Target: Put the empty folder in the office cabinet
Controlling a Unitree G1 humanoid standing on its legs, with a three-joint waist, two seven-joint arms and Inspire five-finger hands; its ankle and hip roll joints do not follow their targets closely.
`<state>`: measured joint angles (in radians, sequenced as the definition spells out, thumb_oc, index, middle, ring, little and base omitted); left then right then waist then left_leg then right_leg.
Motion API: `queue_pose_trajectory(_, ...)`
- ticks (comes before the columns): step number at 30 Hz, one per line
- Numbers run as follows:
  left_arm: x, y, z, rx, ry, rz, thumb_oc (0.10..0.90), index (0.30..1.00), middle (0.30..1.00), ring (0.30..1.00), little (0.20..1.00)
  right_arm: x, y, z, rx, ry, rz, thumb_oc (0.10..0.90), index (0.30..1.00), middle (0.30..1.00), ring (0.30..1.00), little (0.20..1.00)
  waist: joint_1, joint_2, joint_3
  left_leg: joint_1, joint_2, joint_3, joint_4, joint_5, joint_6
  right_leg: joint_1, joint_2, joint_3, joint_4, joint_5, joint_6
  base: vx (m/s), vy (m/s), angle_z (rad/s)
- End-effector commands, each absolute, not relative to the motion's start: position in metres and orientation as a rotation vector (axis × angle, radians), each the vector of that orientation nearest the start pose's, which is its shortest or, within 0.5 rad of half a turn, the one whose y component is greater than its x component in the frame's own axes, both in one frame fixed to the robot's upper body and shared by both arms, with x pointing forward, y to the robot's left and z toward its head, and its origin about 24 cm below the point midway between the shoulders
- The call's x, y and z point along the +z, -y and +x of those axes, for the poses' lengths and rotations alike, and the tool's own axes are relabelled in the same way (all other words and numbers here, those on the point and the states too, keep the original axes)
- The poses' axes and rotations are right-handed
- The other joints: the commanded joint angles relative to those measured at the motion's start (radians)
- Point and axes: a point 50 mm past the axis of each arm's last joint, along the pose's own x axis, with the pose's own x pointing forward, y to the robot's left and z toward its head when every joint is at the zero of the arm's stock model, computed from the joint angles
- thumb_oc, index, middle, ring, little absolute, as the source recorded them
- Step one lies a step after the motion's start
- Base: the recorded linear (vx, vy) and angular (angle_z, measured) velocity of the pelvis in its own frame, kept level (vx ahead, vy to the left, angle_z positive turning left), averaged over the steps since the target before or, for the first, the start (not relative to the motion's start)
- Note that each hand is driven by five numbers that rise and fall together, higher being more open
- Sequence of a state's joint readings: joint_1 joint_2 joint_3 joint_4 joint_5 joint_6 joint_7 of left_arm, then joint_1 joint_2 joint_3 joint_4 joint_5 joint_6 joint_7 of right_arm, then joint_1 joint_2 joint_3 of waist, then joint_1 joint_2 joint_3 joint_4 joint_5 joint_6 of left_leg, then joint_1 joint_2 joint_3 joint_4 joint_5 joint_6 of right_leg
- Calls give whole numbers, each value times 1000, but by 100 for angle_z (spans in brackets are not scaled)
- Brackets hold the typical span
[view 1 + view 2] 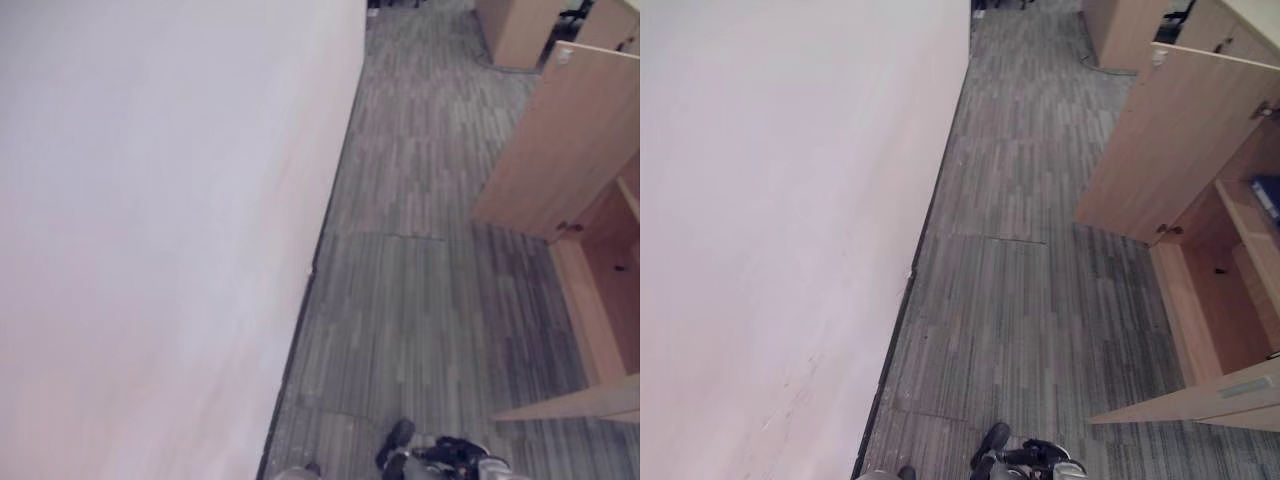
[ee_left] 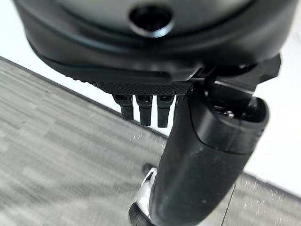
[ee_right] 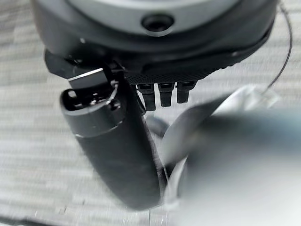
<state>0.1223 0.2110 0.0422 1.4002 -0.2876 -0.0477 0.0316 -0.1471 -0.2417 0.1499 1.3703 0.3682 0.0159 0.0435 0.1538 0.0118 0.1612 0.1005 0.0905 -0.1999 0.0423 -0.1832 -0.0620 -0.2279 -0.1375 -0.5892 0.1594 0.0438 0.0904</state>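
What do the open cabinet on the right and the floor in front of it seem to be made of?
The light-brown cabinet looks like wood-grain laminate board with a matte finish: flat panels, even tan colour, faint grain on the open cabinet door. The grey striped floor is probably carpet tile; square seams show between the patches of short streaks, and it has no shine, though vinyl cannot be ruled out.
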Motion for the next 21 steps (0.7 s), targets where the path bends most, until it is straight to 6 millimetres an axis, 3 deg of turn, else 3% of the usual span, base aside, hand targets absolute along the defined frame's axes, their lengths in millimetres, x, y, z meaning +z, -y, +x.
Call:
queue_pose_trajectory(1,-168,-252,2,447,-1417,18,800,900,900,900,900,-150,244,132,-242,-1164,10,800,900,900,900,900,9,8,11,66,-71,-39,-28,-27,41,-23,-100,107,28,31,32,105,-105,28)
queue_pose_trajectory(5,-167,-255,18,441,-1370,38,800,900,900,900,900,-148,247,134,-250,-1154,1,800,900,900,900,900,4,17,20,54,-47,-58,-36,8,32,-47,-107,104,99,-18,13,126,-105,21)
queue_pose_trajectory(9,-166,-257,22,445,-1358,47,800,900,900,900,900,-149,250,130,-254,-1163,-5,800,900,900,900,900,-5,25,28,42,-42,-69,16,15,22,-42,-113,109,147,-69,-8,144,-96,32)
queue_pose_trajectory(11,-166,-257,21,450,-1357,44,800,900,900,900,900,-150,249,126,-260,-1171,6,800,900,900,900,900,-8,23,31,19,-54,-57,126,48,5,-8,-95,123,122,-86,-24,151,-94,21)
queue_pose_trajectory(15,-168,-249,16,475,-1370,-3,800,900,900,900,900,-151,252,121,-381,-1136,136,800,900,900,900,900,15,22,57,-138,-152,-32,511,191,-35,99,-46,174,43,-125,-75,118,-66,5)
queue_pose_trajectory(17,-170,-244,10,472,-1391,-18,800,900,900,900,900,-151,255,116,-384,-1145,132,800,900,900,900,900,25,25,57,-245,-192,-15,609,168,-41,130,-49,198,25,-142,-79,167,-8,-55)
queue_pose_trajectory(19,-171,-239,5,470,-1407,-34,800,900,900,900,900,-152,256,114,-374,-1160,116,800,900,900,900,900,31,14,55,-331,-161,22,568,115,-12,172,-64,208,1,-155,-67,267,24,-76)
queue_pose_trajectory(21,-171,-240,0,476,-1416,-29,800,900,900,900,900,-153,255,111,-369,-1179,101,800,900,900,900,900,53,-17,59,-385,-111,59,440,50,12,204,-81,227,-16,-159,-49,296,88,-5)
